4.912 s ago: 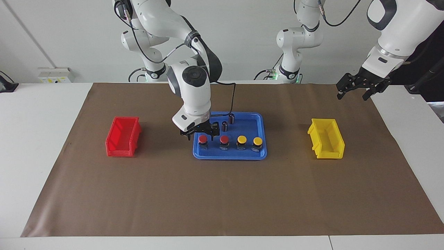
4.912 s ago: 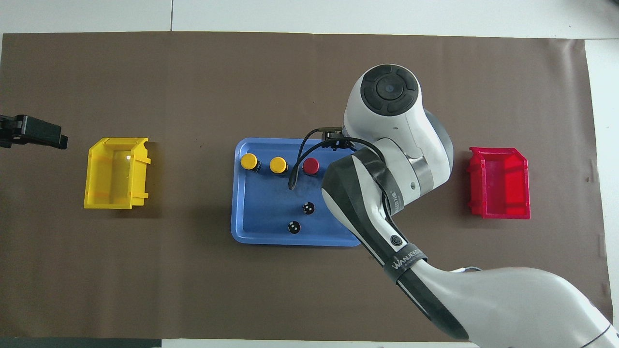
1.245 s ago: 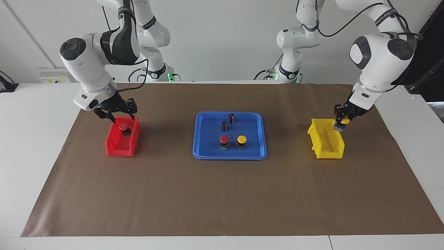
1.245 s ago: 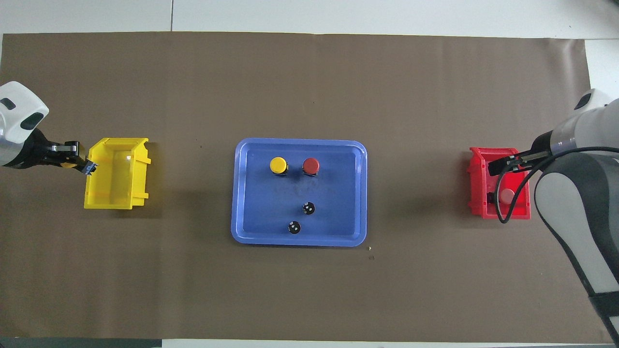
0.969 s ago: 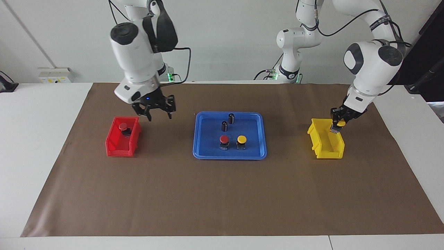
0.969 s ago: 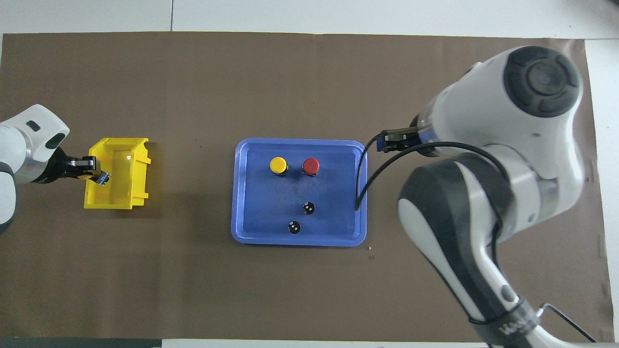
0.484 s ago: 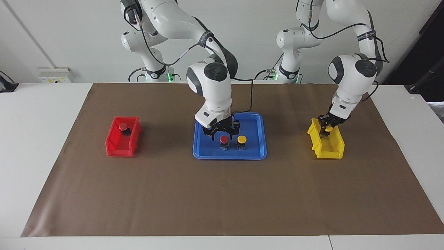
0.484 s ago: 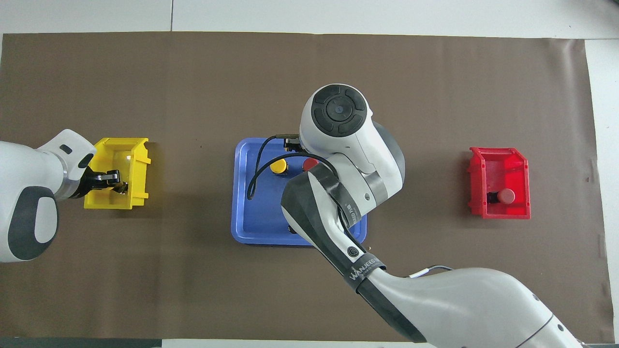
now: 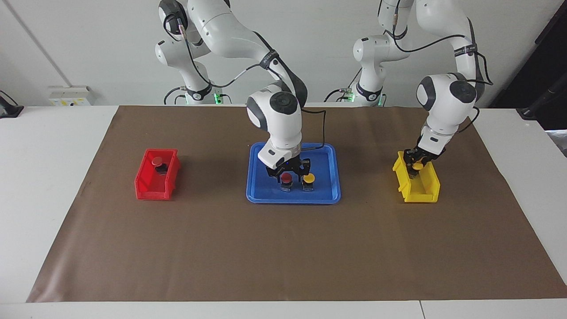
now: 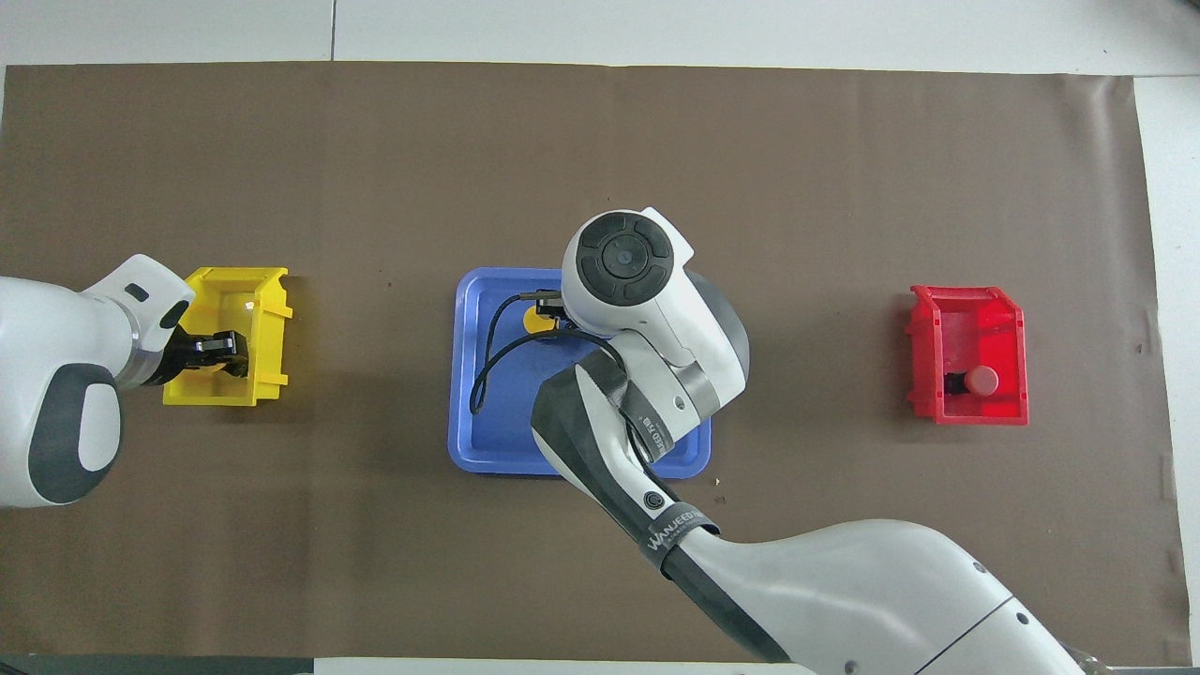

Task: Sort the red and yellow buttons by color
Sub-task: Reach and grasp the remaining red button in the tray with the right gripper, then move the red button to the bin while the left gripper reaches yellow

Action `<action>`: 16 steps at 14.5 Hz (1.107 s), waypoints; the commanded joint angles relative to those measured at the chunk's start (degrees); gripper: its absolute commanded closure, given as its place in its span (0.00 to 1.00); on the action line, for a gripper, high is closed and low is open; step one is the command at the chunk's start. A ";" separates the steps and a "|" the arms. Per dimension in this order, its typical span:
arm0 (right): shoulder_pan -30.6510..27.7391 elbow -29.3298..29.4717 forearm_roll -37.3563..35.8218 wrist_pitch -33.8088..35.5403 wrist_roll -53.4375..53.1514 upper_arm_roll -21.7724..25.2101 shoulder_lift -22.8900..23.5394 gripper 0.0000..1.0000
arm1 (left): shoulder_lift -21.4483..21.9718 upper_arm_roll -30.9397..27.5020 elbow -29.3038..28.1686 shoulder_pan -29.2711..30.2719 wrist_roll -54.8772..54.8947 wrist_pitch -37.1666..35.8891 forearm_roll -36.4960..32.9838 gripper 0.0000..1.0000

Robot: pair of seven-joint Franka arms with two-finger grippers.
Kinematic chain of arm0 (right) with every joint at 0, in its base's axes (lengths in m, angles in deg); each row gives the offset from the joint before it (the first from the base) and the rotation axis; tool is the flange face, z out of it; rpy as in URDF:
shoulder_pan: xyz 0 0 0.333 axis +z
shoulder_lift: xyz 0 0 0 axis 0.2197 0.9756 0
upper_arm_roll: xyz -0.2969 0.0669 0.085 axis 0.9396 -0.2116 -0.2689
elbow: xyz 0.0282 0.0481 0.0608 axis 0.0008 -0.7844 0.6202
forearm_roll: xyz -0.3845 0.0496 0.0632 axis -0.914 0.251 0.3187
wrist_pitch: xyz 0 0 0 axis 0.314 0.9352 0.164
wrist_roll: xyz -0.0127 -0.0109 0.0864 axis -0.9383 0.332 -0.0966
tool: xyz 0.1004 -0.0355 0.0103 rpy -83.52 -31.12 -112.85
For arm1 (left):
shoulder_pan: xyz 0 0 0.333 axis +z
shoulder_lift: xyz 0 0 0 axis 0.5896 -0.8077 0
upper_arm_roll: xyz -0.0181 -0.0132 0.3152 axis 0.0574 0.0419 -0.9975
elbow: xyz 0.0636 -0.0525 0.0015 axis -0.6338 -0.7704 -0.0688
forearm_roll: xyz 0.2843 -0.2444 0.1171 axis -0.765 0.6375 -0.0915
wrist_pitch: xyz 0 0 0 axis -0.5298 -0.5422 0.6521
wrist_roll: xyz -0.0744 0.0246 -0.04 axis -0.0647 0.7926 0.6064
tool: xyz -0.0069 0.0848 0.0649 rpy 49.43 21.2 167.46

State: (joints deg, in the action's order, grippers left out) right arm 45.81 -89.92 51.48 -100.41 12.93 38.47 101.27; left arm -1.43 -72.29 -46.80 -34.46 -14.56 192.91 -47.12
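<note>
A brown paper sheet [image 9: 283, 248] covers the white desk [image 9: 44, 146], and a blue tray [image 9: 330, 195] stands in the middle of it. The right hand [image 9: 288, 170] is low over the tray, with its fingers spread on both sides of a red button [image 9: 287, 178] and not closed on it. This red button stands upright in the tray at the side farther from the robots, and a yellow button [image 9: 308, 178] stands just beside it, toward the left arm's end of the desk. In the overhead view the right arm hides the red button, and only a part of the yellow cap [image 10: 536, 319] shows. The other red button [image 9: 157, 162] lies on its side in the red bin [image 9: 148, 188], which stands toward the right arm's end of the desk. The left hand [image 9: 416, 165] is lowered into the yellow bin [image 9: 427, 192] at the left arm's end of the desk, at the part of the bin nearer to the robots. The second yellow button [image 9: 417, 166] is between its fingers, inside the bin. Whether the fingers grip this button or have let it go cannot be told from the views.
</note>
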 commanded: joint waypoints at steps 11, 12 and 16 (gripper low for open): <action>-12.61 7.30 1.19 21.51 13.40 0.12 -9.25 0.84 | -0.10 0.91 40.36 -3.95 8.29 -40.51 0.40 0.00; -16.30 3.10 1.28 23.09 19.02 0.21 -13.55 0.84 | 0.60 0.99 37.22 -4.31 7.94 -36.83 0.84 0.00; -30.98 -11.34 1.37 19.52 42.32 0.21 -22.82 0.84 | -0.87 0.91 22.53 -14.56 -4.75 -18.65 1.72 0.00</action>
State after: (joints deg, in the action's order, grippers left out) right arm 20.11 -92.12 51.94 -76.28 46.89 39.77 82.40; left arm -1.00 -70.87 -17.95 -42.77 -11.63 166.19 -45.76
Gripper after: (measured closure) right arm 0.595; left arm 0.000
